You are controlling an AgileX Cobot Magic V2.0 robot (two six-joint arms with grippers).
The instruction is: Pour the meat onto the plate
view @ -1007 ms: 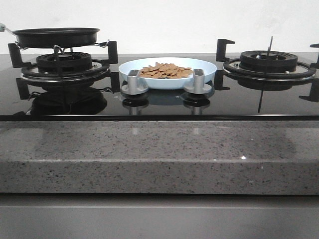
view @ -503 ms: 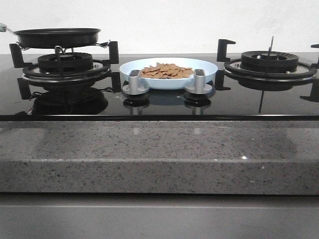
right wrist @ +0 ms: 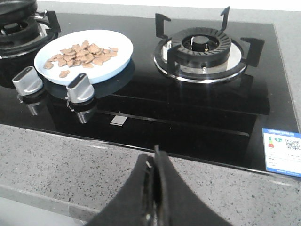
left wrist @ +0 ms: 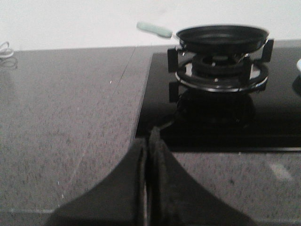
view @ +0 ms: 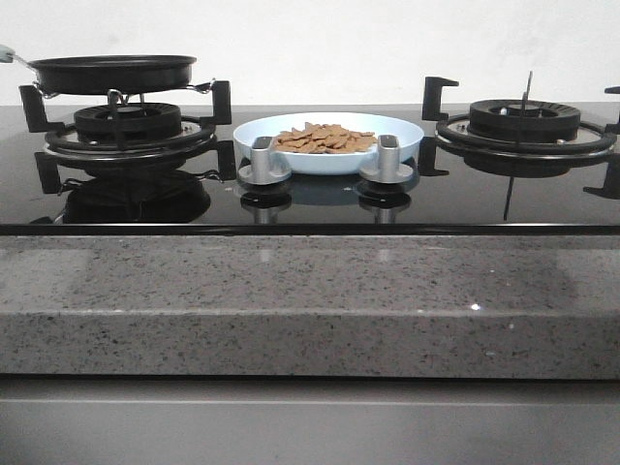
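Meat (view: 325,139) lies heaped on pale-blue plate (view: 407,136), centre of hob behind two knobs; black frying pan (view: 111,73) on left burner; no arms in front view. L wrist view: left gripper (left wrist: 147,141) pressed together, empty, over stone counter; plate barely visible. R wrist view: right gripper (right wrist: 155,162) also closed, empty; shows right burner (right wrist: 202,47).

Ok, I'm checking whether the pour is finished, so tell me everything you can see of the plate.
The plate is a wide, shallow, round, pale-blue dish with a smooth raised rim, looking like glazed ceramic or plastic. It sits flat and upright on the black glass cooktop, between the two burners and just behind the two silver knobs. The meat, small thin light-brown slices, lies in a loose heap inside it, with one slice lying apart near the rim in the right wrist view. No gripper touches it.
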